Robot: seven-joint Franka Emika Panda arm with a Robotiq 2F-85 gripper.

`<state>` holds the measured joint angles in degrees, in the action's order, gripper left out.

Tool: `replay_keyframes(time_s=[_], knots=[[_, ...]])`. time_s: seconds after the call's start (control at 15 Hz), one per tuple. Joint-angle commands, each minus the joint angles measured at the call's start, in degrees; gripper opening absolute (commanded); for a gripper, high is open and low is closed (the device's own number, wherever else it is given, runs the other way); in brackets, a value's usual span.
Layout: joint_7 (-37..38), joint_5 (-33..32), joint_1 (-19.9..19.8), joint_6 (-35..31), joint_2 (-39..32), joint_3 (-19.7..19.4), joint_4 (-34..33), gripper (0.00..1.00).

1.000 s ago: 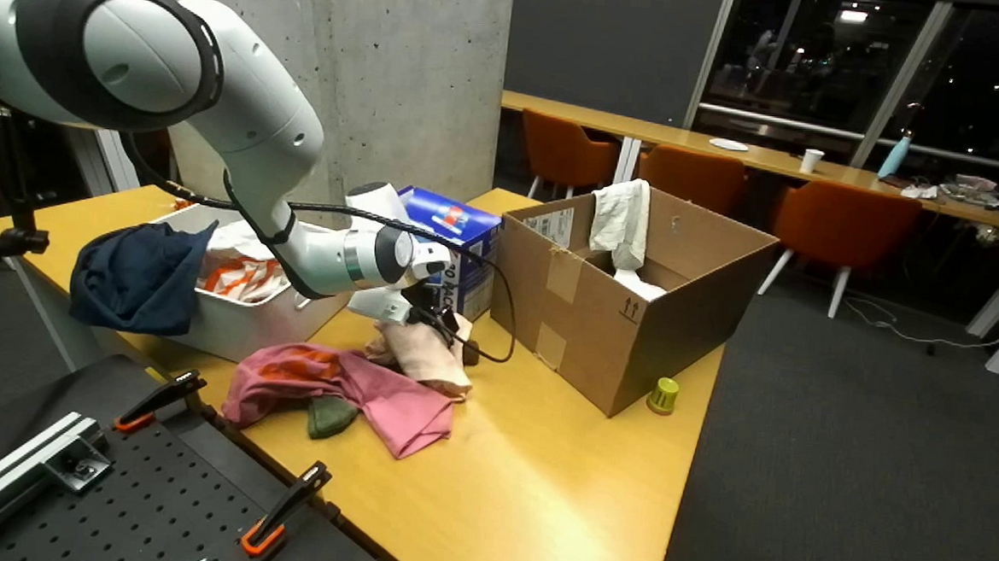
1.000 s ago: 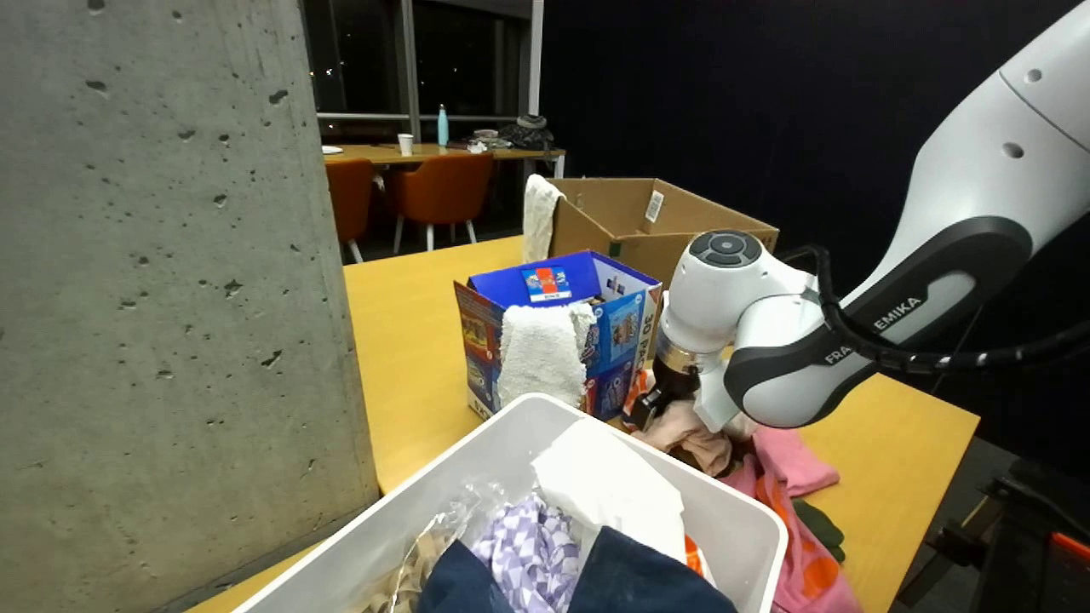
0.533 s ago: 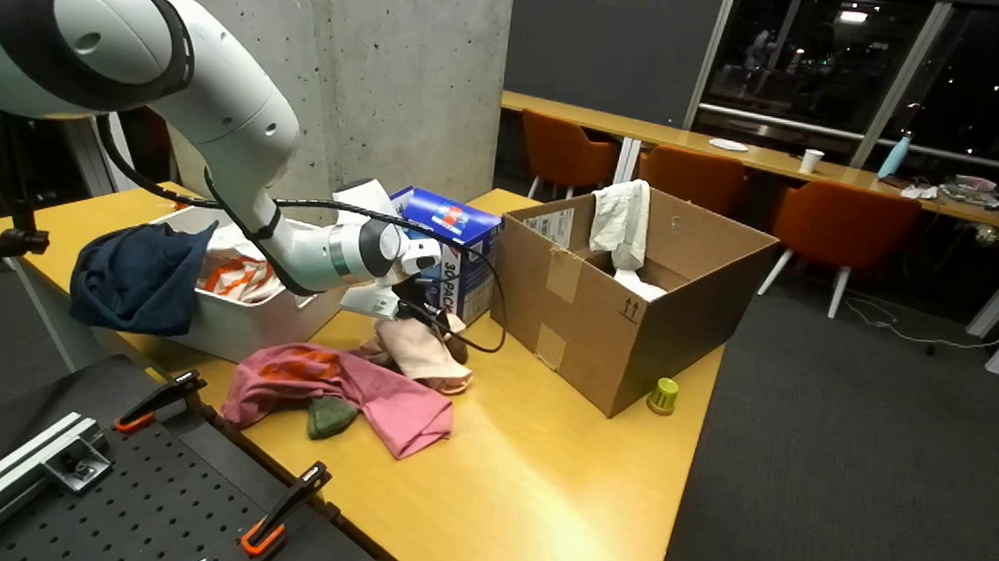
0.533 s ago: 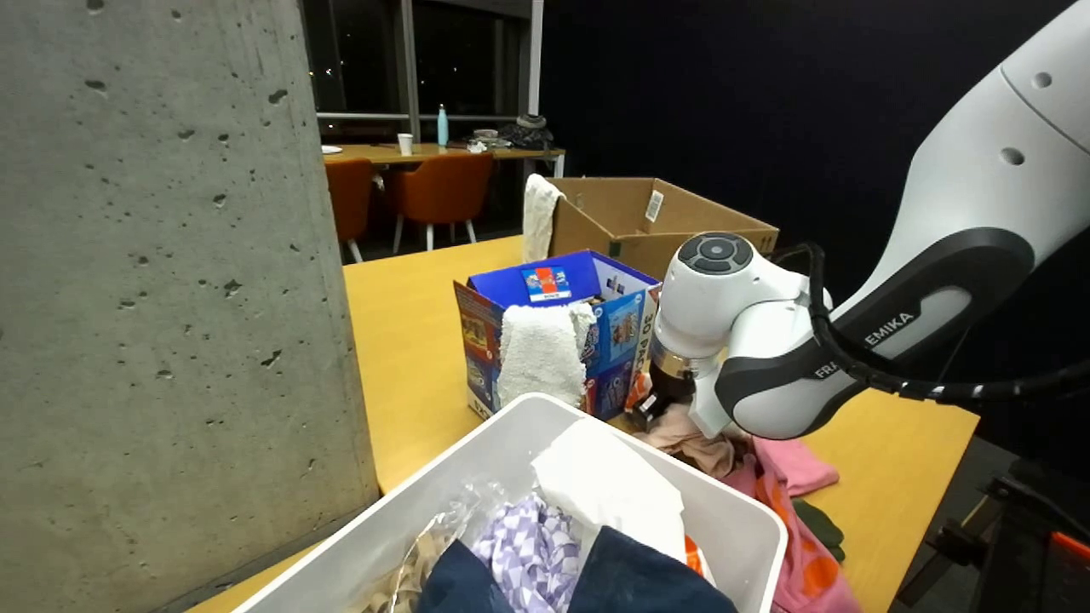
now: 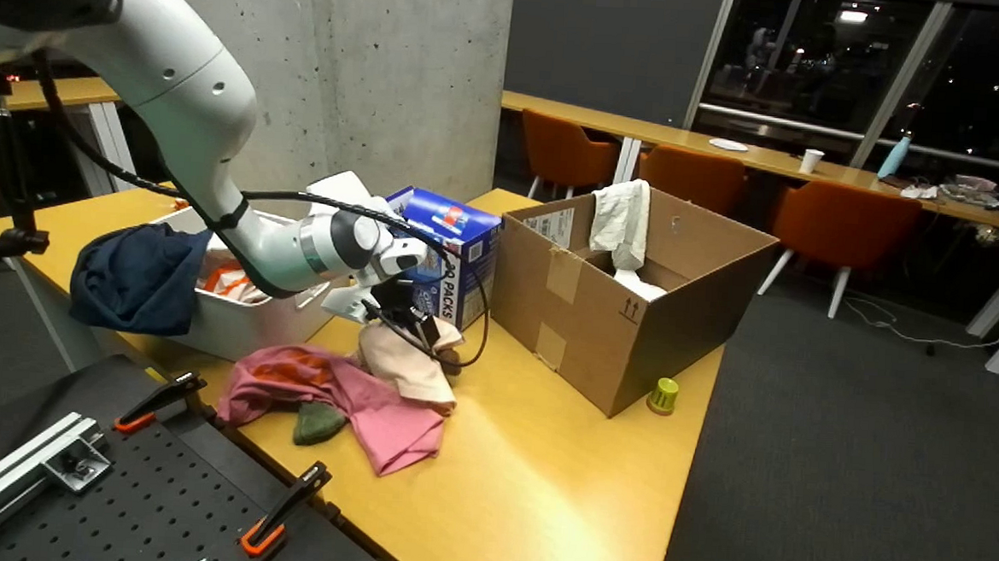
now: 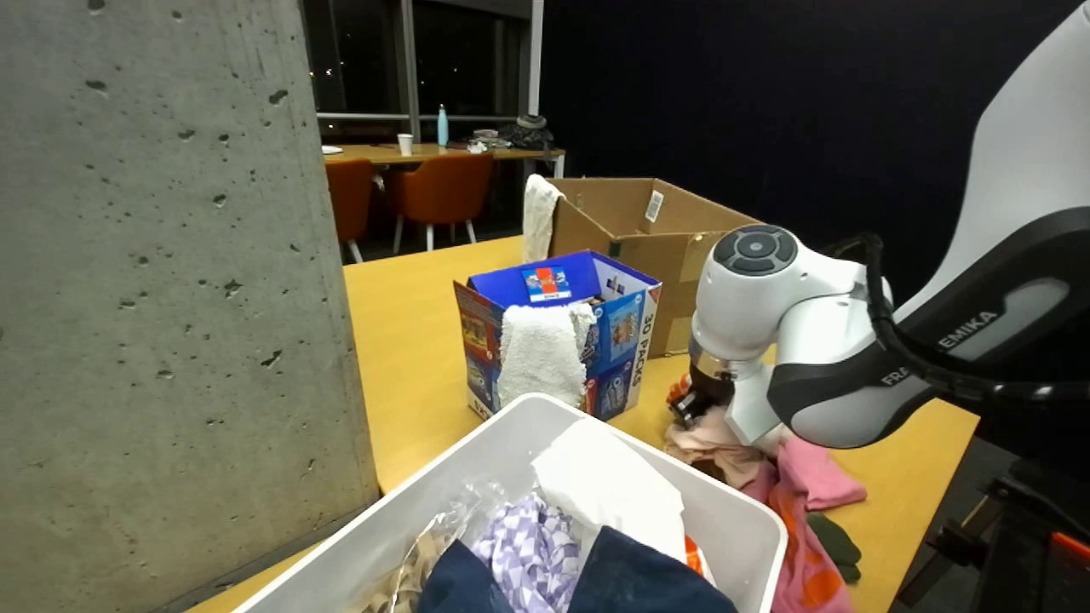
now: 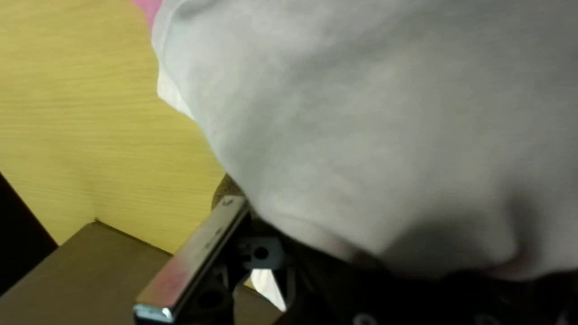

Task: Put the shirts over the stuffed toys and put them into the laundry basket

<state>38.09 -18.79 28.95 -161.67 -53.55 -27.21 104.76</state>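
Shifting toward the black perforated board (image 5: 164, 485) since a moment ago, the orange-patched pink cloth (image 5: 361, 397) is trailing over the yellow worktop (image 5: 540, 479). Beyond, our jaws are touching the pale peach cloth (image 5: 405, 370); whether they are pinching it, we cannot tell. Farther back, the white plastic basket (image 5: 240, 327) is holding checkered purple fabric (image 6: 528, 545).

In an exterior view, a concrete pillar (image 5: 415, 88) is standing behind the worktop (image 5: 566, 481). A grey wall (image 5: 606, 47) is reaching to the windows (image 5: 979, 100), which are looking black; a light (image 5: 853, 17) is shining there. Orange chairs (image 5: 849, 222) are standing along a desk (image 5: 644, 130) on the dark floor (image 5: 834, 418).
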Motion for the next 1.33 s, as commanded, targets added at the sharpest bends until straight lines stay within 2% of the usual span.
replay_keyframes(time_s=[0.0, 0.27, 0.6, 0.8, 1.0, 1.13, 1.27], knots=[[7.68, -2.62, 12.17, -2.43, 8.58, -11.37, 13.28, 0.06], [15.76, -8.76, 28.88, 0.11, 12.47, -25.76, 19.86, 0.06], [24.23, -15.02, 49.89, 8.13, 15.62, -36.45, 25.42, 0.06], [32.01, -22.72, 63.13, 6.83, 14.99, -44.56, 30.19, 0.06], [36.32, -29.17, 75.71, 2.66, 14.17, -55.97, 36.44, 0.06], [35.48, -30.32, 80.66, 1.04, 12.33, -61.54, 38.27, 0.06], [32.28, -29.85, 82.89, -2.65, 12.28, -66.23, 39.67, 0.06]])
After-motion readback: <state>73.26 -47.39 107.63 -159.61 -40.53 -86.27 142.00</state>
